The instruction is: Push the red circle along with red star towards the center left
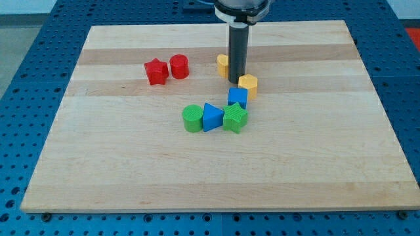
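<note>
Camera view showed my tip (237, 80) in the upper middle of the frame, at the end of a dark straight rod that came down from the top edge. The tip held nothing; it just stood on the board (131, 177). It sat between two yellow blocks. One yellow block (223, 65) was just to its left and partly hidden behind the rod, so its shape was hard to tell. The other yellow block (248, 84) was just to its lower right and looked six-sided. I could not tell if the tip touched either one.

Below that was a blue block (237, 98), close under the six-sided yellow one. Lower still, near the middle of the frame, three blocks sat in a row, touching side by side: a green circle (192, 118) on the left, a blue triangle (211, 117) in the middle, and a green star (235, 118) on the right.

The red circle (179, 66) and the red star (156, 71) were in the upper left part of the board, well to the left of the tip. They sat right next to each other, star on the left and circle on the right. The tip was apart from both.

The board was pale wood, and it lay on a blue table (26, 78) full of small holes.
</note>
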You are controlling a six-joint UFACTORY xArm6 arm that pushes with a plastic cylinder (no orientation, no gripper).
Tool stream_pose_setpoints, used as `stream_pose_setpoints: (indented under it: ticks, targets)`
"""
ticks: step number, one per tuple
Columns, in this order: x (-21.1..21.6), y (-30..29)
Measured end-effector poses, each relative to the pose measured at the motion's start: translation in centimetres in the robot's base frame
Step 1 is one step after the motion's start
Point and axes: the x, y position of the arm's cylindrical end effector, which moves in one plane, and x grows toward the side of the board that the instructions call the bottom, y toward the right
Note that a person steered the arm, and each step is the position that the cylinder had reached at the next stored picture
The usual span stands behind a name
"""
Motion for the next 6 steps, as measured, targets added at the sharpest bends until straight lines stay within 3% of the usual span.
stream_pose_setpoints:
  ticks: [1, 6]
  targets:
    - [-3.4, -3.7]
    - [-5.6, -11.6]
